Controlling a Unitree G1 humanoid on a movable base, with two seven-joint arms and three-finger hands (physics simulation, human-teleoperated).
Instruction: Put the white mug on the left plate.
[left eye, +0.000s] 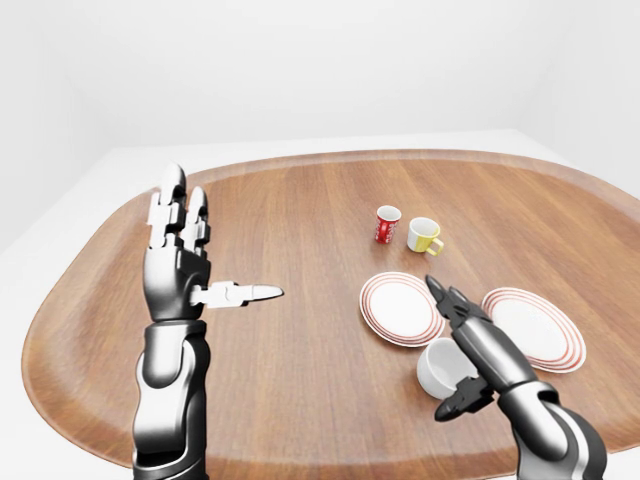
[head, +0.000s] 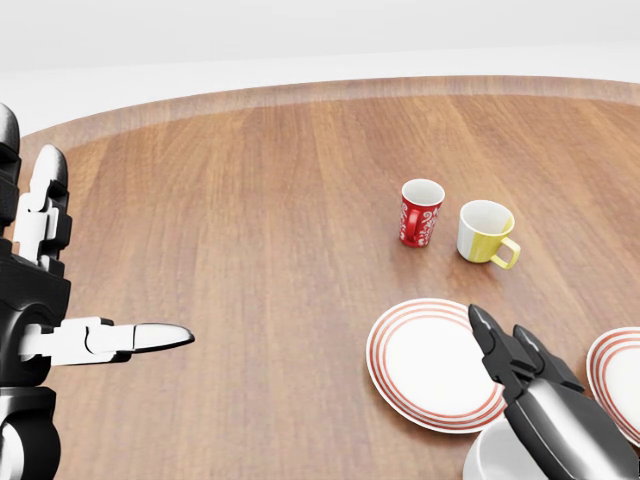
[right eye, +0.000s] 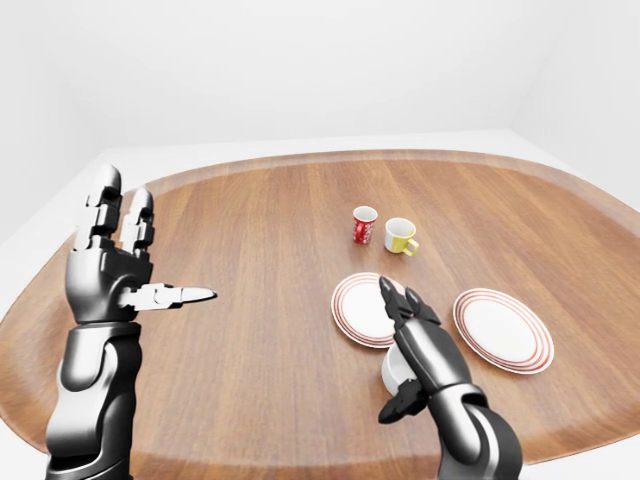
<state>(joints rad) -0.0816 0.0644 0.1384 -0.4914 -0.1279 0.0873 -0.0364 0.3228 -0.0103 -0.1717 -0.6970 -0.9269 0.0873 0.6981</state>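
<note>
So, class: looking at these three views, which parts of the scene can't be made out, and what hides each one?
- White mug: the right hand covers its right side in the left-eye view, and its handle shows in no view.
- The mug again: cut off by the bottom edge in the head view.
- Right plate: cut off by the right edge in the head view.
- Red mug: pattern too small to read.

Mugs above plates on the table (left eye: 300, 230)

White mug (left eye: 440, 365) sits below the left plate (left eye: 400, 308); right plate (left eye: 535, 328) beside; two mugs (left eye: 387, 224) above.
</note>
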